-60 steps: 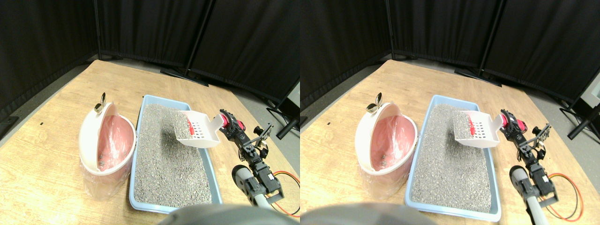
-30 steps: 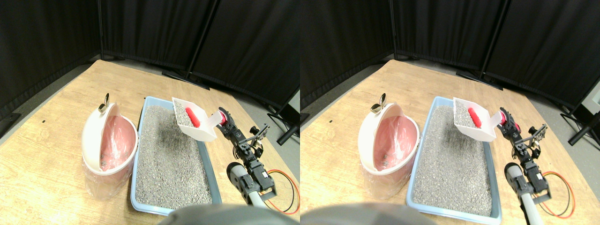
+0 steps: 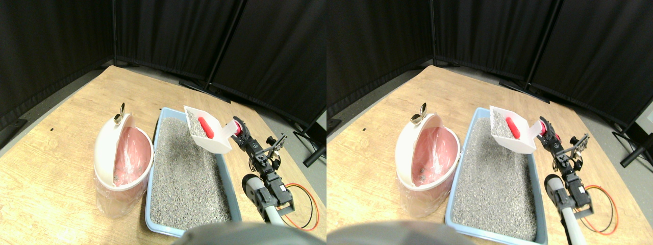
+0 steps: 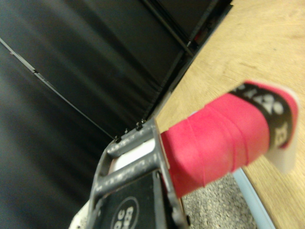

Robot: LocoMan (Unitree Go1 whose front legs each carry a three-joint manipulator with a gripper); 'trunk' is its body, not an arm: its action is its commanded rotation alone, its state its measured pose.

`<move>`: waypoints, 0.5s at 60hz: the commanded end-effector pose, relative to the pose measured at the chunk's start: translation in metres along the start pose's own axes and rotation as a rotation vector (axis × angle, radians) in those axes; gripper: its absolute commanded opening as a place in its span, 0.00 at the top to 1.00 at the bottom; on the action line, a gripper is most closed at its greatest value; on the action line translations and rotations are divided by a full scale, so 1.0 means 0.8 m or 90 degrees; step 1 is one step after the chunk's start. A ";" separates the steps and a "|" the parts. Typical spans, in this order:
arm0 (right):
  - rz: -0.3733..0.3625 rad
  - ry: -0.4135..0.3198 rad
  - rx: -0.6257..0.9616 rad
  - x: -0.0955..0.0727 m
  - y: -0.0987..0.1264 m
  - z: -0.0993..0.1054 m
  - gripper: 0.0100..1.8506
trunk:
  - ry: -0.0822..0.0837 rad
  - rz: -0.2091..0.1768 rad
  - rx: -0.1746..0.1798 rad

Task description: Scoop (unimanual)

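Note:
My right gripper is shut on the red-wrapped handle of a white slotted scoop. I hold the scoop in the air over the far right corner of the blue litter tray. A red cylinder-shaped piece and a little grey litter lie in the scoop. Grey litter fills the tray. A white bin with a pink liner stands to the left of the tray, its opening tilted toward it. In the wrist view the dark jaw frame sits right beside the handle.
Everything rests on a wooden floor panel ringed by black curtains. A red and black cable loops on the wood right of the arm. A metal clip sticks up from the bin's top.
The scoop tipped back to hold its load, most litter has drained away, and it moved toward the tray's far end. The camera view also shifted.

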 end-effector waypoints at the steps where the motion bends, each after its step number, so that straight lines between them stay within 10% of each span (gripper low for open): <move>1: 0.033 -0.030 0.022 0.004 0.015 0.006 0.98 | -0.008 0.010 -0.008; 30: 0.023 -0.033 0.281 0.016 0.018 -0.007 0.98 | -0.009 0.017 -0.012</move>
